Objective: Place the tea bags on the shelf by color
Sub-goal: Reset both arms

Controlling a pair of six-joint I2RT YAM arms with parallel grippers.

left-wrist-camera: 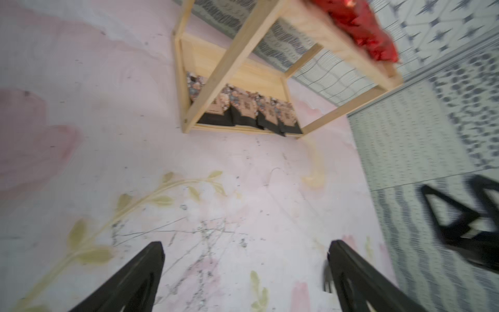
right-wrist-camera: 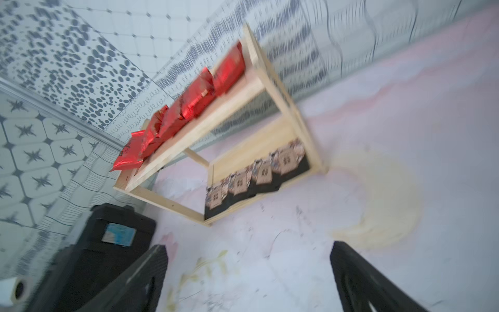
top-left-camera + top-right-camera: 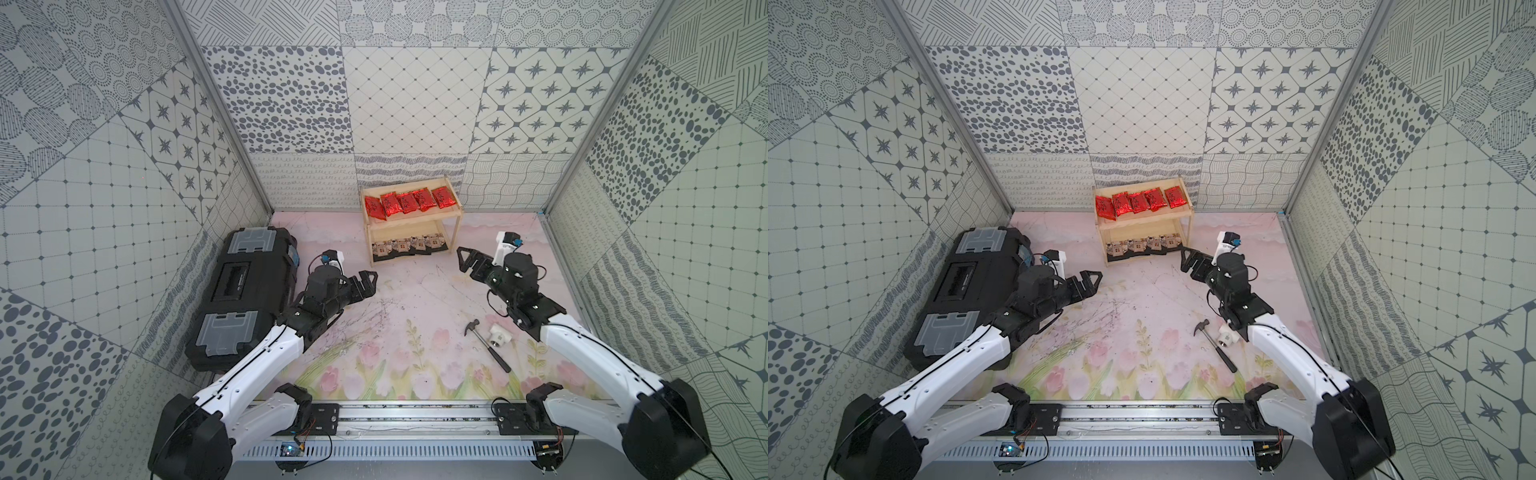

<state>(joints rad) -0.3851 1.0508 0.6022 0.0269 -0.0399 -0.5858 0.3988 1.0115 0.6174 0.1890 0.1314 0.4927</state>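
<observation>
Five red packets (image 3: 409,202) sit in a row across the top tier of the shelf (image 3: 411,221), and four dark sachets (image 3: 409,246) line the front edge of its bottom tier, so each colour has its own level; sorting looks finished. Both the left gripper (image 3: 371,284) and the right gripper (image 3: 462,261) hover wide and empty over the mat (image 3: 415,316), apart from the shelf

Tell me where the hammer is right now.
In both top views the hammer lies flat on the floral mat on the robot's right side, right beside the white fitting.
</observation>
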